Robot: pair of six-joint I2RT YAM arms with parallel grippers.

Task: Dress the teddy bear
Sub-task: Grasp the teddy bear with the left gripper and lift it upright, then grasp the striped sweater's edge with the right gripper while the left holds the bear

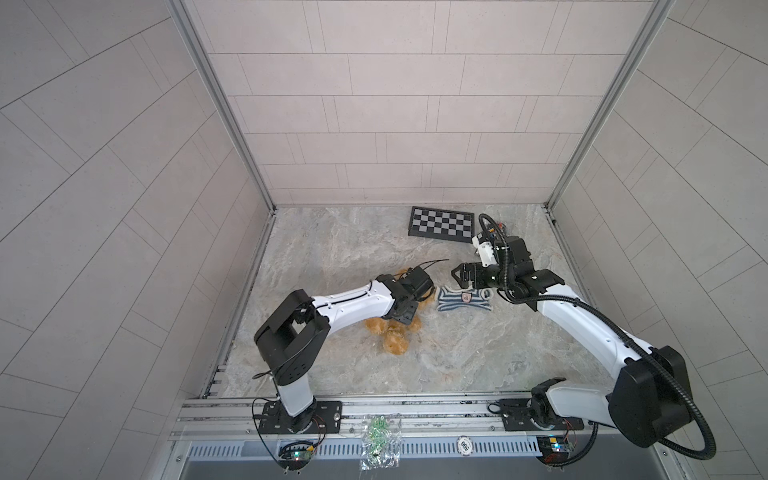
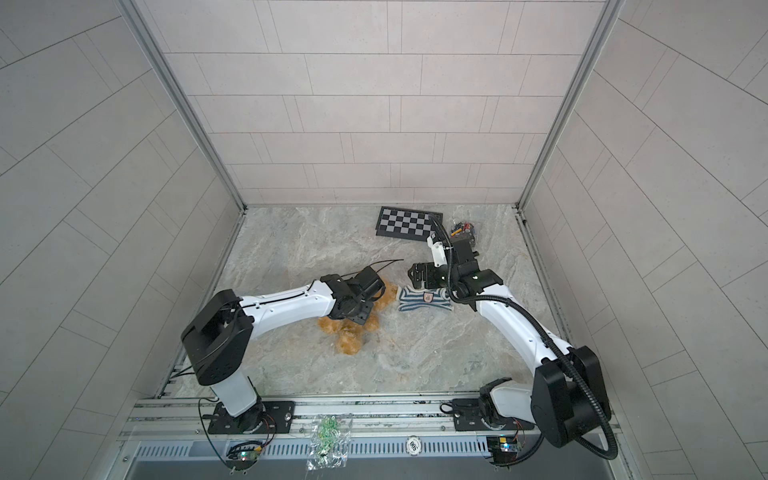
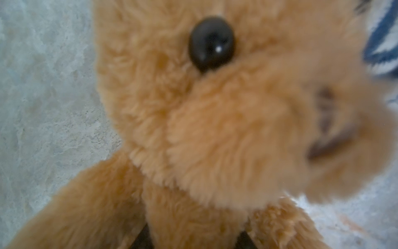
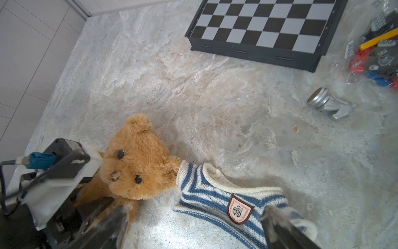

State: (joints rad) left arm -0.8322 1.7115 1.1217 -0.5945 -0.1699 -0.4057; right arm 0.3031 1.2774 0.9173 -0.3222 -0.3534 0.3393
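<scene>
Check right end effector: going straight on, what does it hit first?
Probably the sweater: it lies just ahead of the right end effector, between its open fingertips. The bear sits off to the side. Height above it is unclear.

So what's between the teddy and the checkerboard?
Nothing lies there: just bare tabletop between the teddy and the checkerboard, seen best in the right wrist view.

White shells [image 1: 353,305], black joints [image 1: 291,332], black ribbed hose [image 1: 604,319]; right hand [image 1: 457,276] seemingly black too.
</scene>
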